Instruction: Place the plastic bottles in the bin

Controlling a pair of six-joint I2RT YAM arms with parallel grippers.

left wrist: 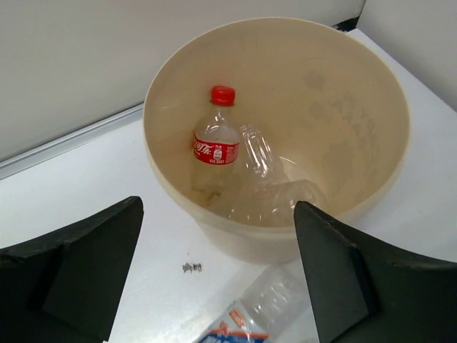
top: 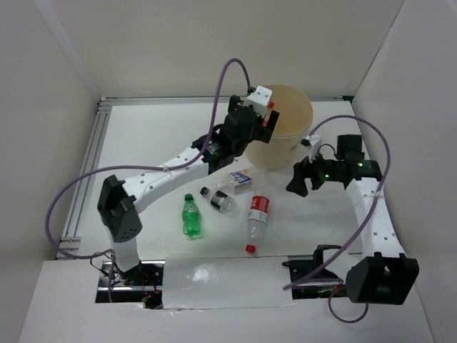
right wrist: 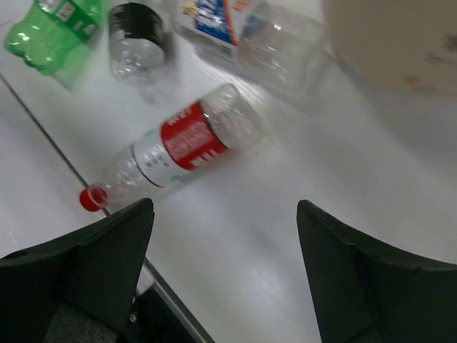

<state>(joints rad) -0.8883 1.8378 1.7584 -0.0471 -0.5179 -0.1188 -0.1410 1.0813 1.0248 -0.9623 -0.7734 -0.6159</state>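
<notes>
The red-labelled bottle (right wrist: 186,139) lies mid-worktop, long axis running near to far, cap toward the near edge. The right pincer (right wrist: 225,207) is nearer, just right of it, wide and empty. The left pincer (left wrist: 218,202), also wide, hangs over the bin (top: 278,150) at the far edge.

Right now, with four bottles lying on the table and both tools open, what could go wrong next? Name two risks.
1. The red-label bottle lies on its side ahead of the open right tool. Round and smooth, it may roll away as the fingers close.
2. The blue-white-label bottle lies close beside the bin. The left tool, reaching down for it, could knock the bin's wall.
</notes>
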